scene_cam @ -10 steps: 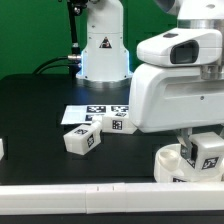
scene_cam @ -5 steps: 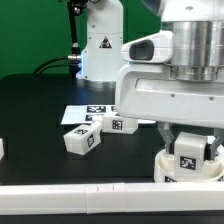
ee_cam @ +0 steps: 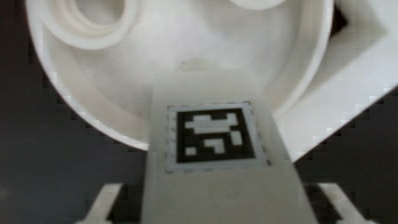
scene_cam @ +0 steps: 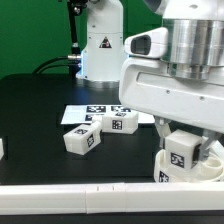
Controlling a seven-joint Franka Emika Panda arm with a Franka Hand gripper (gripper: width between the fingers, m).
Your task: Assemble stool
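My gripper (scene_cam: 183, 146) is shut on a white block leg (scene_cam: 181, 153) with a black-and-white tag, at the exterior view's lower right. The leg stands upright on or just above the round white seat (scene_cam: 212, 167); I cannot tell whether they touch. In the wrist view the leg (ee_cam: 215, 150) fills the space between my fingers (ee_cam: 111, 201), with the seat's ring (ee_cam: 86, 85) right beyond its end. Two more tagged legs (scene_cam: 83, 139) (scene_cam: 121, 122) lie loose on the black table near the middle.
The marker board (scene_cam: 86, 114) lies flat behind the loose legs. A long white rail (scene_cam: 70, 197) runs along the front edge. A small white part (scene_cam: 1, 149) shows at the exterior view's left edge. The robot base (scene_cam: 102, 45) stands at the back.
The hand has turned and shifted toward the exterior view's left, carrying the held leg left over the seat. The loose legs have not moved.
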